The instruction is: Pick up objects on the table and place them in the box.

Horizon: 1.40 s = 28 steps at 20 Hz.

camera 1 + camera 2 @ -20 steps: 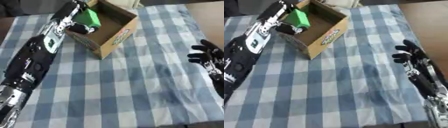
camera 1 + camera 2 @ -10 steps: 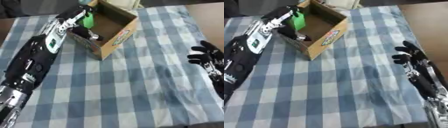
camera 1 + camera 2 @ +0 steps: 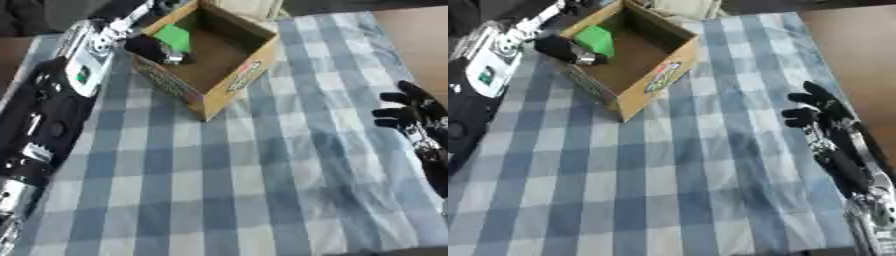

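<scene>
Left eye view: cardboard box at 12 o'clock on a blue checked tablecloth; green object inside, left hand over the rim, finger state unclear. Right eye view: right hand at 3 o'clock, fingers spread, empty.

An open cardboard box stands askew at the table's far left, printed label on its near side; a green block lies inside against its far-left wall

2 head views, looking down, sharing box, checked tablecloth
</scene>
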Motion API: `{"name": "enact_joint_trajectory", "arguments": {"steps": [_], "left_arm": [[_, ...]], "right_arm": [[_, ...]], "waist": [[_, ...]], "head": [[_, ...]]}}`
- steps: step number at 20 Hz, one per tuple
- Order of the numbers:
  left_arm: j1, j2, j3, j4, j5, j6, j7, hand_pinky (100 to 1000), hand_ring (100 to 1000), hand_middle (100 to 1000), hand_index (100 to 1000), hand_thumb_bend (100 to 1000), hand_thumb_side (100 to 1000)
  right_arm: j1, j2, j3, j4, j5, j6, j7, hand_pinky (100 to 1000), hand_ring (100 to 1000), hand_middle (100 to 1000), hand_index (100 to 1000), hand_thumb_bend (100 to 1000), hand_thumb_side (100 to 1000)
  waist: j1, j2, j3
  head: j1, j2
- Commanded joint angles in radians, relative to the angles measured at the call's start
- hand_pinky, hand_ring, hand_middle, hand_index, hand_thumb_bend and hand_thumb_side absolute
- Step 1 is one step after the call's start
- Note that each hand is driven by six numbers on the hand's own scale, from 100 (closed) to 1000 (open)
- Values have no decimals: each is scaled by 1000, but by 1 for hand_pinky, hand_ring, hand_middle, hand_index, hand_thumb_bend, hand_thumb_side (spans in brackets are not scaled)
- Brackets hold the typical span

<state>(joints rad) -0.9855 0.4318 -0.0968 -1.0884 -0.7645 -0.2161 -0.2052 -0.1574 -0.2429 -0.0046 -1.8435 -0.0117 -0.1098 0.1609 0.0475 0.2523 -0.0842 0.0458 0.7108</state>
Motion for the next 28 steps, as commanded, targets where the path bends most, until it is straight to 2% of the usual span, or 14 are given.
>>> {"name": "enact_joint_trajectory", "arguments": {"steps": [1, 3, 5, 9, 13, 24, 28], "left_arm": [[40, 77, 36, -102, 57, -53, 55, 805, 742, 767, 893, 720, 489], [97, 100, 50, -160, 92, -84, 90, 796, 731, 755, 886, 699, 487], [154, 116, 60, -217, 127, -87, 125, 791, 723, 748, 881, 692, 478], [262, 126, 68, -325, 194, -51, 192, 787, 717, 742, 878, 680, 471], [372, 108, 65, -435, 261, -16, 242, 786, 713, 740, 880, 635, 475], [657, 27, 85, -711, 437, 113, 140, 783, 703, 734, 879, 478, 477], [708, 7, 99, -769, 504, 162, 117, 782, 701, 732, 879, 470, 477]], "right_arm": [[-9, -10, -11, -13, 0, -1, -8, 757, 757, 818, 968, 100, 621], [-11, -10, -15, -14, 1, -1, -12, 757, 757, 818, 968, 100, 621], [-13, -10, -18, -15, 2, -1, -16, 757, 757, 818, 968, 100, 621], [-15, -10, -22, -17, 3, -1, -21, 757, 757, 818, 968, 100, 622], [-18, -7, -25, -19, 2, 0, -25, 757, 757, 818, 968, 100, 625], [-23, -4, -21, -22, -7, 2, -20, 757, 757, 818, 968, 100, 627], [-24, -4, -21, -23, -10, 1, -19, 757, 757, 818, 968, 100, 626]], "waist": [[-3, -13, 7], [-4, -9, 16], [-5, -5, 22], [-7, 0, 31], [-6, 6, 34], [-16, 10, 47], [-19, 9, 47]], "head": [[-10, -12], [-16, -16], [-23, -20], [-28, -24], [-31, -26], [-28, -16], [-26, -9]]}}
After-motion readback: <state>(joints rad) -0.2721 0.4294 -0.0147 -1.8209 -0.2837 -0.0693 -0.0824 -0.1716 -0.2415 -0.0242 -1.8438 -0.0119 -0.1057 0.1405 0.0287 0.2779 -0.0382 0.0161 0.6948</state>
